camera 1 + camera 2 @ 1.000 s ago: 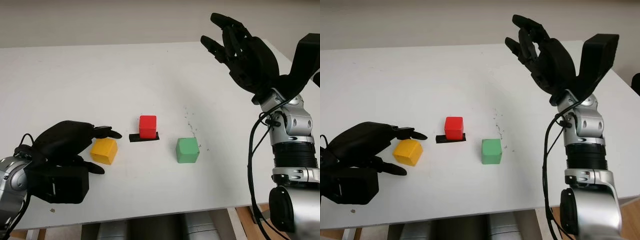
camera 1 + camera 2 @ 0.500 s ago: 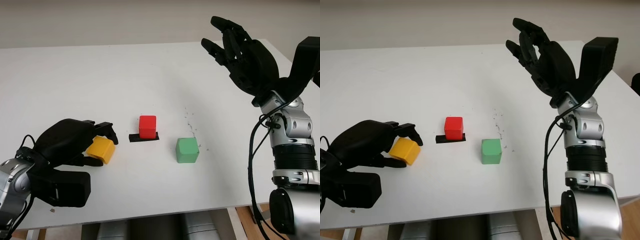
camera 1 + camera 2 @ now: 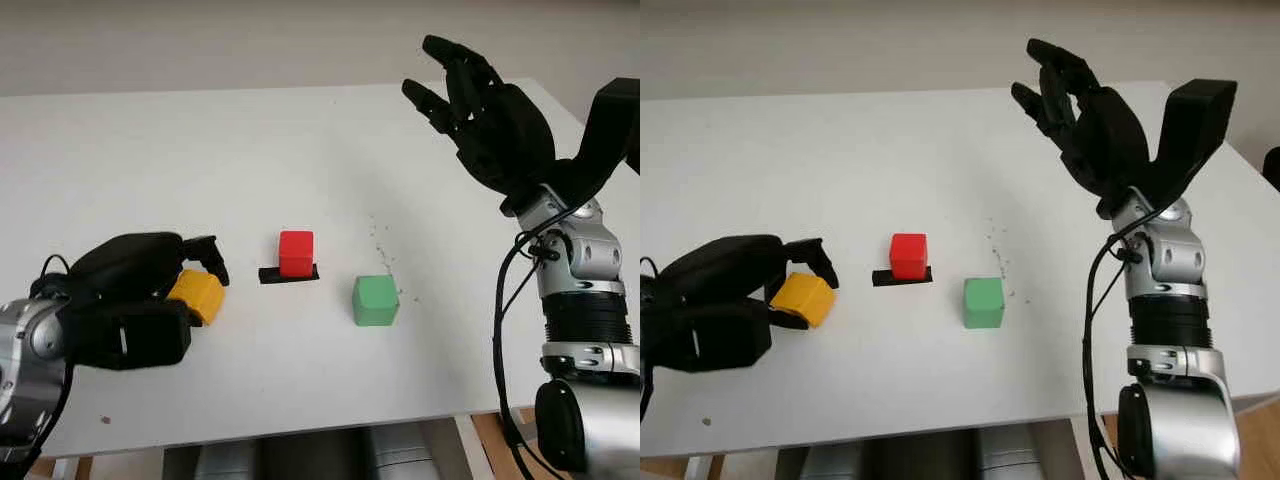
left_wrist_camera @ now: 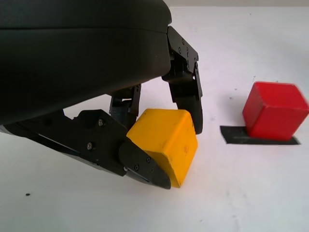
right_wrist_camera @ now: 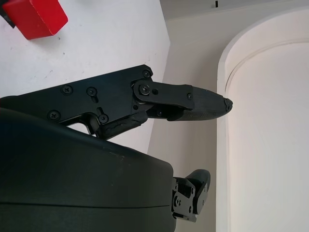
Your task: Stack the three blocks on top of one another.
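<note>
My left hand (image 3: 185, 285) is shut on the yellow block (image 3: 197, 296), holding it tilted just off the table at the left front; its fingers (image 4: 186, 92) pinch the yellow block (image 4: 164, 140) from both sides. The red block (image 3: 295, 252) sits on a black strip (image 3: 288, 275) in the middle of the white table (image 3: 250, 160). To its right lies the green block (image 3: 375, 300). My right hand (image 3: 480, 110) is open, raised high above the table's right side.
A patch of small dark specks (image 3: 380, 245) marks the table behind the green block. The table's front edge (image 3: 300, 430) runs close below the blocks. The right arm (image 3: 580, 300) rises at the right edge.
My left hand closed its fingers around the yellow block and lifted and tilted it slightly. The right hand stayed raised, almost still.
</note>
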`<state>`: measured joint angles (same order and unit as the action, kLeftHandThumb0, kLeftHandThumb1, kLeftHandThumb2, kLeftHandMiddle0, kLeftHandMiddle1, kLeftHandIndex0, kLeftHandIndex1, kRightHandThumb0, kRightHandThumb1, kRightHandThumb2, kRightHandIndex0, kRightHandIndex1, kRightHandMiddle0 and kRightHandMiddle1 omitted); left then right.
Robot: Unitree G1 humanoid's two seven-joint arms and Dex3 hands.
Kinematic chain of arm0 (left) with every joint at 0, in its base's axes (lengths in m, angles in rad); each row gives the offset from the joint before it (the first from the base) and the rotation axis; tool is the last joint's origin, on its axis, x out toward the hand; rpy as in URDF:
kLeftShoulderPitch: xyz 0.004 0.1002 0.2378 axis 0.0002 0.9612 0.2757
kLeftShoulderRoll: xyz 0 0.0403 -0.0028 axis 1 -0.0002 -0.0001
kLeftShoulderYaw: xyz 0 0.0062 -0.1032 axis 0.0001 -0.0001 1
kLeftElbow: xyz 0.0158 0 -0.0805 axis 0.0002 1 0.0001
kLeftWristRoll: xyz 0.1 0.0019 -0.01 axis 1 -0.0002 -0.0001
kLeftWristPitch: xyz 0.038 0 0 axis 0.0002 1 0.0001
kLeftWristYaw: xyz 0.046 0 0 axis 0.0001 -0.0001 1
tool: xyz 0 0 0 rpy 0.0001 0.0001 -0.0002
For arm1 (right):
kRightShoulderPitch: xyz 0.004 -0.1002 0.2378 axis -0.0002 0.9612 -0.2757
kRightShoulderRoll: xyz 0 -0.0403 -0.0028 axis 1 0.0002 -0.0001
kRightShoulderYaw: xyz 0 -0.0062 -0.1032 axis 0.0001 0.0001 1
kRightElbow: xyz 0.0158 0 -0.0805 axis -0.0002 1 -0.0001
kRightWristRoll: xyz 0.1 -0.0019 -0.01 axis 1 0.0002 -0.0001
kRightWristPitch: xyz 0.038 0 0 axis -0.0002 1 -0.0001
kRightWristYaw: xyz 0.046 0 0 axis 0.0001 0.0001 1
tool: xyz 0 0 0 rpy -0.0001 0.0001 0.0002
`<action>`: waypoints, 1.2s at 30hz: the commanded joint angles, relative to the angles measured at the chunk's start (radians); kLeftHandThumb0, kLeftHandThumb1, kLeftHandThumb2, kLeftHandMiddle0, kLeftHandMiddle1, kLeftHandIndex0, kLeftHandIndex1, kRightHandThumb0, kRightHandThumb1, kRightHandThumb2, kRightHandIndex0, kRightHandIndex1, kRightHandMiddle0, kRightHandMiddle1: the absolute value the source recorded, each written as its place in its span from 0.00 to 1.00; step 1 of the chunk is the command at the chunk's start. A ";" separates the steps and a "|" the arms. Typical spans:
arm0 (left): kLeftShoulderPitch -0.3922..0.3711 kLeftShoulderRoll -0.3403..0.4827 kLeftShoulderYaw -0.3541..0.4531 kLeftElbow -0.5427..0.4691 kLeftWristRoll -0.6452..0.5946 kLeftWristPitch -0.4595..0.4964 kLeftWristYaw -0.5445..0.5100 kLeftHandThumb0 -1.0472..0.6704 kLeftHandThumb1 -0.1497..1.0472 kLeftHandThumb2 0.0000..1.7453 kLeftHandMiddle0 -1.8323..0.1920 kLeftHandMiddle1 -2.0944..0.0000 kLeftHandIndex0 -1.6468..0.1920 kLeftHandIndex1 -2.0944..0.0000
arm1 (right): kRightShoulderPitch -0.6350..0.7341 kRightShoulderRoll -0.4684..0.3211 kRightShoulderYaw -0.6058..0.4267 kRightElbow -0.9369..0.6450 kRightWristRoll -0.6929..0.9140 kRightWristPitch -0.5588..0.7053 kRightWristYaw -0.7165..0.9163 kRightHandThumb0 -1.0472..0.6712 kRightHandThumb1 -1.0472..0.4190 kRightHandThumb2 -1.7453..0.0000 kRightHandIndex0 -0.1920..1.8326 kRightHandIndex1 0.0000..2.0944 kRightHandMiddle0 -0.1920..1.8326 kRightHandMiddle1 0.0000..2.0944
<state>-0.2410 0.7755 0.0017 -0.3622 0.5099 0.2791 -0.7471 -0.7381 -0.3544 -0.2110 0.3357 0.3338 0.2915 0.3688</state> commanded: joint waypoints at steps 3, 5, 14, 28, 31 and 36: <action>-0.114 0.027 -0.025 -0.033 -0.032 0.063 -0.079 0.51 0.92 0.03 0.60 0.25 0.66 0.40 | 0.010 0.015 -0.006 -0.025 0.014 0.004 0.004 0.25 0.00 0.72 0.14 0.12 0.00 0.31; -0.153 0.038 -0.037 -0.024 -0.042 0.070 -0.102 0.50 0.92 0.03 0.61 0.23 0.66 0.40 | 0.013 0.021 -0.004 -0.024 0.013 -0.001 0.003 0.25 0.00 0.72 0.14 0.13 0.00 0.32; -0.332 0.075 -0.128 0.030 -0.016 0.091 -0.178 0.49 0.90 0.03 0.59 0.25 0.65 0.45 | 0.017 0.039 -0.005 -0.028 0.010 0.002 -0.014 0.26 0.00 0.74 0.14 0.14 0.00 0.33; -0.556 0.002 -0.289 0.123 0.164 0.143 -0.195 0.51 0.90 0.03 0.71 0.16 0.66 0.44 | 0.022 0.054 -0.004 -0.042 0.021 0.016 -0.034 0.27 0.00 0.74 0.13 0.17 0.00 0.36; -0.583 -0.038 -0.309 0.147 0.207 0.152 -0.167 0.50 0.89 0.03 0.70 0.17 0.65 0.42 | 0.021 0.057 -0.003 -0.036 0.019 0.008 -0.031 0.26 0.00 0.74 0.13 0.17 0.00 0.36; -0.594 -0.104 -0.326 0.184 0.249 0.151 -0.108 0.49 0.89 0.03 0.66 0.20 0.68 0.39 | 0.024 0.062 -0.004 -0.033 0.021 0.005 -0.027 0.27 0.00 0.74 0.12 0.18 0.00 0.34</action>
<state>-0.8033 0.6828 -0.3203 -0.1856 0.7506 0.4283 -0.8657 -0.7133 -0.2961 -0.2108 0.3144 0.3508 0.3028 0.3404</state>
